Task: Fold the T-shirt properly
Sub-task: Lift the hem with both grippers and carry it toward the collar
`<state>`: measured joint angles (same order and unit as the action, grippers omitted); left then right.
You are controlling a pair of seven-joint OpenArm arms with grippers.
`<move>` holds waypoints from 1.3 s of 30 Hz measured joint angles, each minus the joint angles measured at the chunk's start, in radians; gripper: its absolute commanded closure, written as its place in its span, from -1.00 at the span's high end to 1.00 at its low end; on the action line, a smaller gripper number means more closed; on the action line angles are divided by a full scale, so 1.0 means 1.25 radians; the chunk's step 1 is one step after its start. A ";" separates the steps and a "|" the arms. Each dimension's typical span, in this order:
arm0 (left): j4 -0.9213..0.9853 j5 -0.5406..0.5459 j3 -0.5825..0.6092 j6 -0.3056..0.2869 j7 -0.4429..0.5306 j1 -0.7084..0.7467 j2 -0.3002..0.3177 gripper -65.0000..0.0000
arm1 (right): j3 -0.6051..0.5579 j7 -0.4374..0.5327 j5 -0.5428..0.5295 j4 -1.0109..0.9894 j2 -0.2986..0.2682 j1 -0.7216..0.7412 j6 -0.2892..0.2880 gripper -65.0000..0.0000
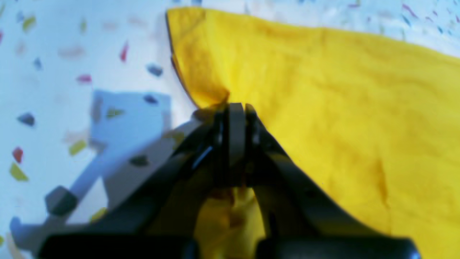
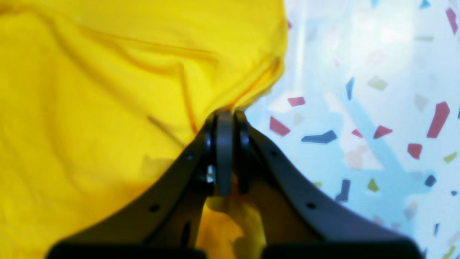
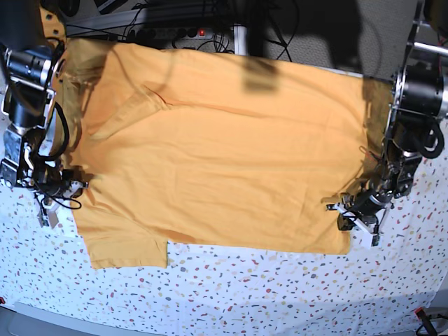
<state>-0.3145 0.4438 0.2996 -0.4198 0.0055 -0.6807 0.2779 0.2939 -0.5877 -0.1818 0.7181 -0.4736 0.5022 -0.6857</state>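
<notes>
A white table [image 3: 231, 287] flecked with small red, blue, green and grey chips filled the lower part of the base view, and the same speckled surface showed blurred in both wrist views. Along the far edge, behind the table, a dark tangle of black cables [image 3: 175, 24] ran across, with a power strip [image 3: 150, 31] among them bearing a small red light. A grey wall panel [image 3: 315, 35] stood beyond.

left gripper [image 1: 235, 108]: black curved fingers, grey pad | right gripper [image 2: 225, 117]: same black build, small screw holes | arms: black-and-silver cylindrical joints, black cables, frame's side edges
</notes>
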 measured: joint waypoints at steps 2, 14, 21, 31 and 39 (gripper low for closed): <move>-0.028 -0.002 0.000 0.001 0.003 0.019 0.006 -1.00 | 0.000 -0.009 -0.003 0.053 0.000 -0.036 0.000 -1.00; -0.277 -0.007 -0.001 0.001 -0.057 0.091 0.062 -1.00 | -0.001 -0.052 -0.045 0.347 0.000 -0.205 -0.001 -1.00; -0.357 -0.008 -0.041 0.001 -0.195 0.100 0.074 -1.00 | -0.002 -0.074 -0.045 0.450 0.000 -0.235 -0.001 -1.00; -0.540 0.079 -0.226 0.000 -0.370 0.174 0.075 -1.00 | 0.001 -0.112 -0.043 0.609 0.000 -0.306 -0.003 -1.00; -0.632 0.080 -0.229 -0.021 -0.382 0.258 0.077 -1.00 | 0.096 -0.124 -0.046 0.701 0.000 -0.383 -0.003 -1.00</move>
<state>-1.1046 0.5442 0.0132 -0.4458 -0.4725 -0.3584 0.3737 0.4145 -0.7425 -0.2390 1.5940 -0.4732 0.0231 -0.6899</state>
